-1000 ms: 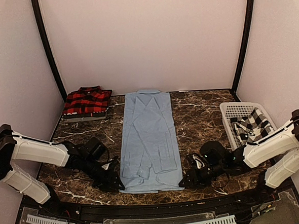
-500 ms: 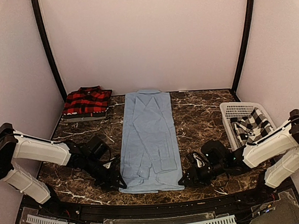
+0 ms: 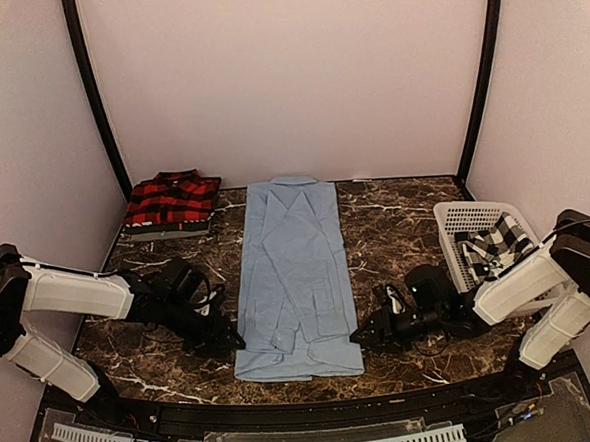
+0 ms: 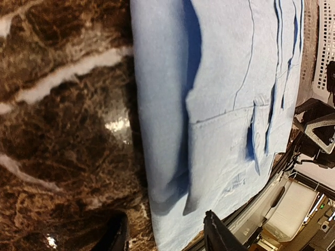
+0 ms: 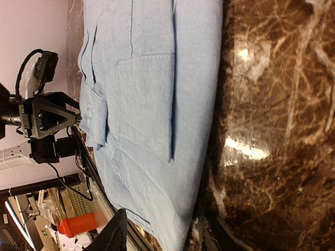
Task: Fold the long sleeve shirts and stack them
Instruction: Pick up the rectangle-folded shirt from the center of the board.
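We're on the light blue shirt (image 3: 295,271). It lies flat lengthwise mid-table, collar at the far end, hem at the near edge, sleeves already folded in over the body, so it's a long narrow strip. The L gripper (image 3: 227,337) sits low on the marble table (image 3: 395,225) right by the hem's left corner, and the R gripper (image 3: 365,334) mirrors it at the right corner.

In the left wrist view the fingers (image 4: 214,232) are part open w/ the hem corner just ahead, nothing pinched yet. In the right wrist view one finger (image 5: 114,232) is clear and the other is dim vs. the dark stone. The jaws look apart and empty, w/ cloth edge between.

Step, as we read it: about to grab both hem corners for the lengthwise fold. Next move needs both tips to slide under the edge, catch all layers, close together, then lift and carry the hem toward the collar evenly so the strip doesn't skew.

The red-and-black plaid shirt (image 3: 172,201) sits folded at far left. The checked shirt (image 3: 497,246) waits in the white basket (image 3: 465,216) at right.
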